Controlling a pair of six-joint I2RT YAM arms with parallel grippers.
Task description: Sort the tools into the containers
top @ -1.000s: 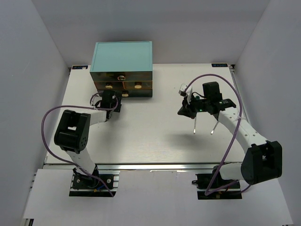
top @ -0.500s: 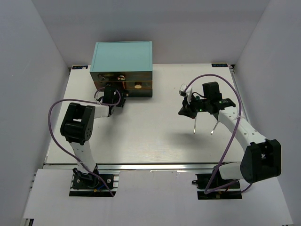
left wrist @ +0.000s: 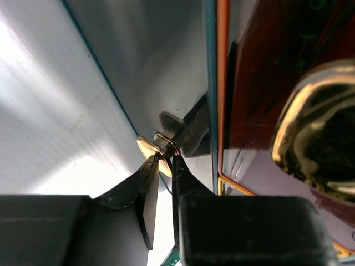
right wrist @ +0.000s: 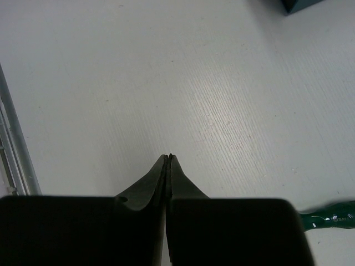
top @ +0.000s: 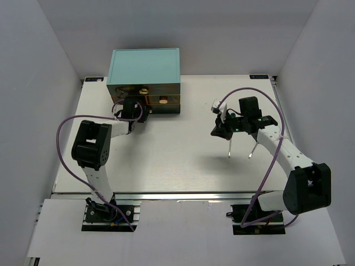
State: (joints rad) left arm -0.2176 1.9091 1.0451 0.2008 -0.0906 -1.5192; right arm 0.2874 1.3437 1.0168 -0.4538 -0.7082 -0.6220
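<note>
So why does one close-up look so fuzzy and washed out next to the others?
Left wrist view: the small gold knob is in focus, the big gold knob blurs close to the lens, the table glares white. Right wrist view: crisp, a mild sheen on the table. Top view: even light, soft shadow under the right arm.

At the right wrist view's right edge a green screwdriver handle [right wrist: 328, 215] is cut off; the teal cabinet [right wrist: 302, 4] shows only a corner. Toward the tabletop's right edge, one thin shaft [top: 229, 148] and a second shaft [top: 252, 149] run under the right arm, handles hidden. The large gold knob [left wrist: 313, 130] is blurred and cropped. The left pincer [left wrist: 165, 157] covers part of the small gold knob [left wrist: 147, 148].
</note>
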